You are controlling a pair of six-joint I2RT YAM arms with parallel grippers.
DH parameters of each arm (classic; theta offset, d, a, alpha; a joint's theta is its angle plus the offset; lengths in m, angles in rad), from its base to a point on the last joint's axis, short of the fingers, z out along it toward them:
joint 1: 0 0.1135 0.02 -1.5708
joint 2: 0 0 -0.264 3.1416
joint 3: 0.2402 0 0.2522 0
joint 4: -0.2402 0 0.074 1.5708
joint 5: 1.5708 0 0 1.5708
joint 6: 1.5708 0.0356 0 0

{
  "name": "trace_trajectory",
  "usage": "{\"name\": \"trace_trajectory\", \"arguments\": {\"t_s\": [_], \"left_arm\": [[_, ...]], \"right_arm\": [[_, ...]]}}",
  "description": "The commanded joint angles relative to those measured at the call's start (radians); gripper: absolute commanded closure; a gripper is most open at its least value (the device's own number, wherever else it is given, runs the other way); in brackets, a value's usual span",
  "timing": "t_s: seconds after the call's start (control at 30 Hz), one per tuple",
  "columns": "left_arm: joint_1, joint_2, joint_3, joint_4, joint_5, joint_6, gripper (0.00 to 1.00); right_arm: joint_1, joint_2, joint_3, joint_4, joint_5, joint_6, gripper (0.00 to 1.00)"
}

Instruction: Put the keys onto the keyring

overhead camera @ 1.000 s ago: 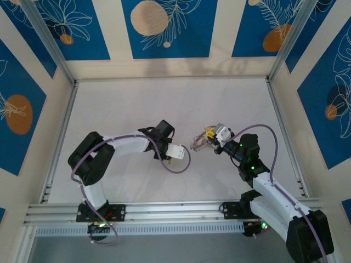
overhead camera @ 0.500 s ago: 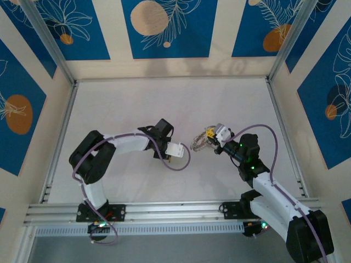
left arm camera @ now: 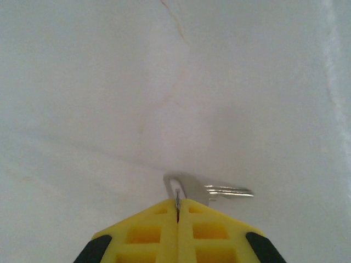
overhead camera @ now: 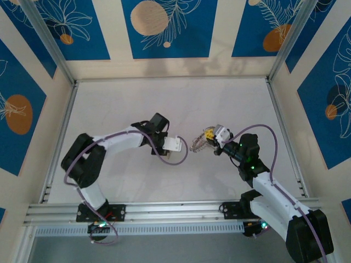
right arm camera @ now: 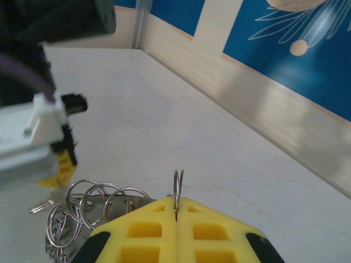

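Over the table point(overhead camera: 137, 104), seen from above, your left gripper point(overhead camera: 179, 146) and right gripper point(overhead camera: 207, 137) nearly meet at the keyring point(overhead camera: 196, 145).

Left wrist: pinching 1 key point(left arm camera: 189, 185) by its head. It looks light, stiff and slippery.

Right wrist: clamped on a thin keyring loop, so grip it edgewise.

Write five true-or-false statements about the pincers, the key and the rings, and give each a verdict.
1. The left pincer is shut on a small silver metal key. True.
2. In the left wrist view the key's blade points left. False: it points right.
3. The right pincer stands open. False: it is shut on a thin silvery wire ring that stands upright.
4. In the right wrist view a bunch of silvery split rings lies left of the right pincer's fingers. True.
5. The table is dark blue. False: it is pale whitish.
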Motion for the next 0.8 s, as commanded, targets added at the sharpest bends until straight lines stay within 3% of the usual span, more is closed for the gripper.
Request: {"name": "trace_trajectory", "arguments": {"t_s": [0.0,0.4,0.77], "left_arm": [[0.033,-0.097,0.026,-0.041,0.093,-0.045,1.0],[0.051,-0.352,-0.017,0.012,0.367,0.015,1.0],[0.015,-0.356,-0.045,0.057,0.433,0.058,1.0]], "right_arm": [[0.01,0.004,0.02,0.032,-0.118,-0.01,1.0],[0.121,0.054,0.105,-0.077,-0.335,-0.12,1.0],[0.197,0.119,0.159,-0.129,-0.409,-0.152,1.0]]}}
